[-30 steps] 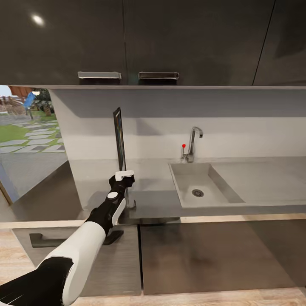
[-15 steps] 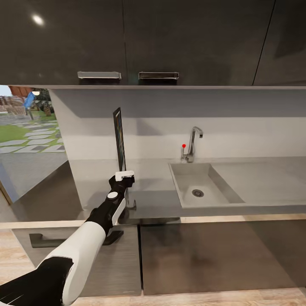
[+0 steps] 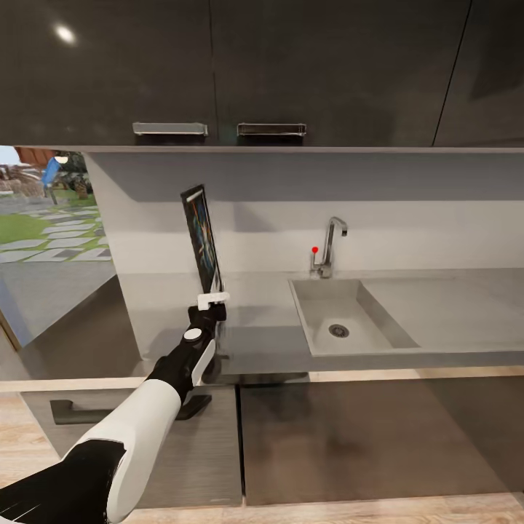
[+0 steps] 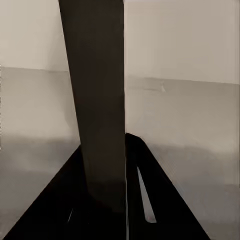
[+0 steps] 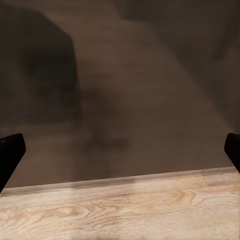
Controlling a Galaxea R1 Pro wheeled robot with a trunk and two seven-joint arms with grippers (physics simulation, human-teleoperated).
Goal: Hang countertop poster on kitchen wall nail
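The poster [image 3: 201, 236] stands nearly edge-on above the grey kitchen countertop [image 3: 437, 298], left of the sink, its top leaning to the left and a sliver of its colourful face showing. My left gripper [image 3: 212, 300] is shut on the poster's lower edge. In the left wrist view the poster [image 4: 97, 100] is a dark upright slab pinched between the black fingers [image 4: 145, 190]. My right gripper [image 5: 120, 150] is open, its fingertips [image 5: 10, 155] far apart over wooden floor and a dark cabinet front. The wall nail is out of view.
An inset sink [image 3: 342, 320] with a slim tap [image 3: 331, 244] lies right of the poster. Dark upper cabinets [image 3: 255, 73] hang low above the counter. A window [image 3: 44, 211] onto a garden is at the left. Dark base cabinets [image 3: 349, 437] stand below the worktop.
The poster has tipped, its top swinging left so more of its face shows, and it has stayed at about the same height in my left gripper. The camera has not moved.
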